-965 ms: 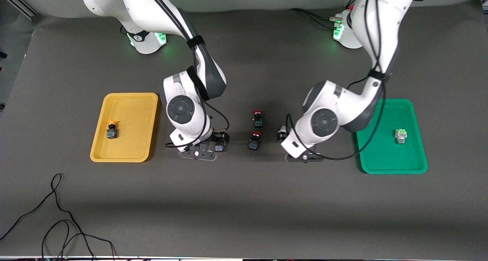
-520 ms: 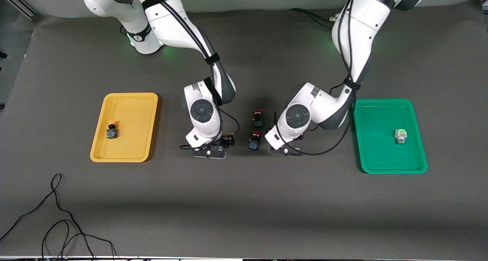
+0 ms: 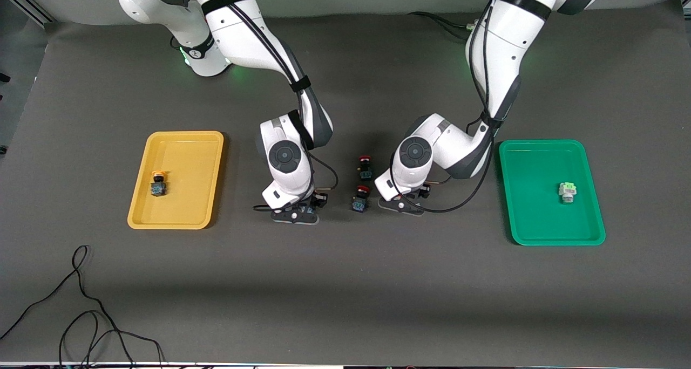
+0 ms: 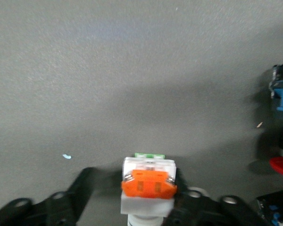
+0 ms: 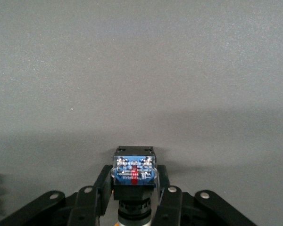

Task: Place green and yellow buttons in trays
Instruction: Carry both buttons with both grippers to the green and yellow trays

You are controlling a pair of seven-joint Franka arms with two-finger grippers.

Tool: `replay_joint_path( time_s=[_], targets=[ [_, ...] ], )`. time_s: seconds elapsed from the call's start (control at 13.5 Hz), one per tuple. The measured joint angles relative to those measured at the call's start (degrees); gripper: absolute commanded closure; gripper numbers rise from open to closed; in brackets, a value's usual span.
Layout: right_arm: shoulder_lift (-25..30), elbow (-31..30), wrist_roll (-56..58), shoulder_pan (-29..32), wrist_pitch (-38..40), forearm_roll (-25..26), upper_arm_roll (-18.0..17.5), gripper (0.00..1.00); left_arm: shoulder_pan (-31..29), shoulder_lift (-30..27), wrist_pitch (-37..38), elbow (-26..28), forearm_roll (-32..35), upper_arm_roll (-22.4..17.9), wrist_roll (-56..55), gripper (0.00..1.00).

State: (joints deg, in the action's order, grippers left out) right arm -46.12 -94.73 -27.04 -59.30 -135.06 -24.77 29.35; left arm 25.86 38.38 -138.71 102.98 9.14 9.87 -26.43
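Still open, left gripper (image 4: 148,207) is closing on an orange-faced white block (image 4: 148,183); right gripper (image 5: 132,197) grips a black-bodied button (image 5: 133,172).

Tray at 9 o'clock (image 3: 183,142) is being occupied by one button (image 3: 157,184), tray at 3 o'clock (image 3: 540,234) by one block (image 3: 567,191). Mid-table, the 12 o'clock button (image 3: 365,166) and 6 o'clock button (image 3: 360,198) are being flanked by the right gripper (image 3: 307,207), clamped round a gripped button (image 5: 133,172), and the left gripper (image 3: 410,199), still closing round a block (image 4: 148,186).

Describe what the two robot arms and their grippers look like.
Both arms are glossy white with dark grey joint sections and round grey end caps. Black cables run along each, bound by black straps. Green lights glow at both bases. The left gripper and right gripper are black, with silver screws on flat black mounting plates.
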Motion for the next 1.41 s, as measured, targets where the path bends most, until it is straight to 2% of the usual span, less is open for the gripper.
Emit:
replay_joint_path(
  time_s=[0.22,0.37,0.67,0.89,1.04,1.19,1.26,1.41],
  targets=[
    [1.5,0.4,0.0,0.2,1.7,0.0,0.6,0.57,-0.2,-2.0,1.8,-0.1,0.0,-0.6,-0.1,1.00],
    [4.4,2.0,0.0,0.2,7.7,0.0,1.8,0.57,-2.4,-5.8,9.6,-0.9,0.0,-0.9,0.3,1.00],
    [12.0,7.9,0.5,0.7,24.3,0.1,6.2,0.57,-14.0,-17.4,33.0,-5.1,-0.8,-0.1,11.1,1.00],
    [16.1,8.8,4.6,1.0,31.1,0.4,9.5,0.58,-24.4,-21.4,43.2,-8.9,-0.9,-0.2,21.1,1.00],
    [16.8,8.6,12.3,1.1,36.1,0.6,13.7,0.60,-31.7,-21.7,43.8,-9.6,-1.1,-0.2,27.2,1.00],
    [16.8,7.7,23.2,1.5,39.5,0.7,19.6,0.61,-36.6,-20.8,41.9,-8.4,-2.3,-0.1,30.0,1.00],
    [16.8,6.7,29.0,1.8,40.3,0.7,22.7,0.62,-37.6,-20.2,39.2,-6.4,-3.2,-0.1,30.2,1.00],
    [16.8,3.7,39.7,2.3,40.9,0.7,28.6,0.62,-38.1,-19.4,29.2,1.0,-4.9,0.0,30.1,1.00]
  ],
)
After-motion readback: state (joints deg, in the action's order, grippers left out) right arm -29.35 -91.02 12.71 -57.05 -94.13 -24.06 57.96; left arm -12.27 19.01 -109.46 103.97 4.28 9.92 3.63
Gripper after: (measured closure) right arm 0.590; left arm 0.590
